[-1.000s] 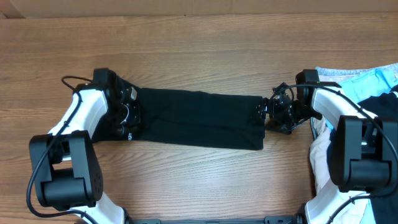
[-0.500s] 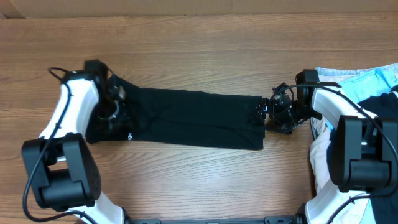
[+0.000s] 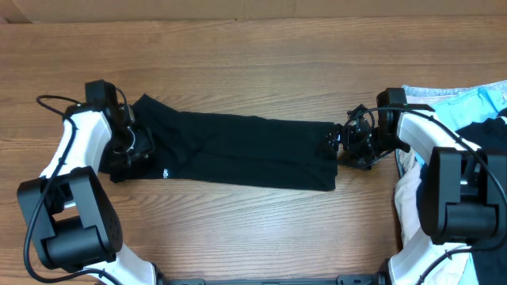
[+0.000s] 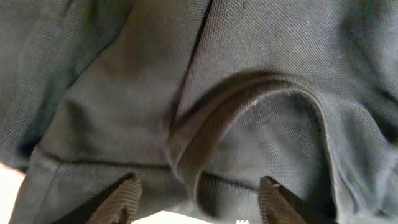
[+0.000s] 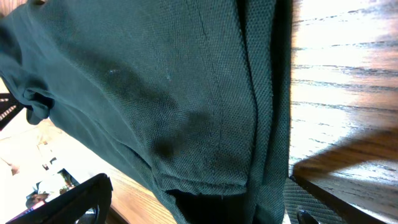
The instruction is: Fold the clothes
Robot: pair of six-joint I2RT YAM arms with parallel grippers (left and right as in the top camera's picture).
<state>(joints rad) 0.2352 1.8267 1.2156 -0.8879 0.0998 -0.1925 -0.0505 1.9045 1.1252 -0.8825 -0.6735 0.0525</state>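
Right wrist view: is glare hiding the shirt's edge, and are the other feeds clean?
Right wrist: glare bleaches the wooden table, but the black soft-fabric T-shirt reads sharp, tinted greenish. Left wrist: weave crisp, bottom edge blown white. Overhead: even light, shirt folds barely readable.

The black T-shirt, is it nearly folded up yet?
About halfway. Done: the T-shirt already lies as a long narrow band on the table, and its sides seem folded in. In hand: the left gripper is open over the collar end, and the right gripper is open at the other end. Left: probably folding the band end to end into a small stack.
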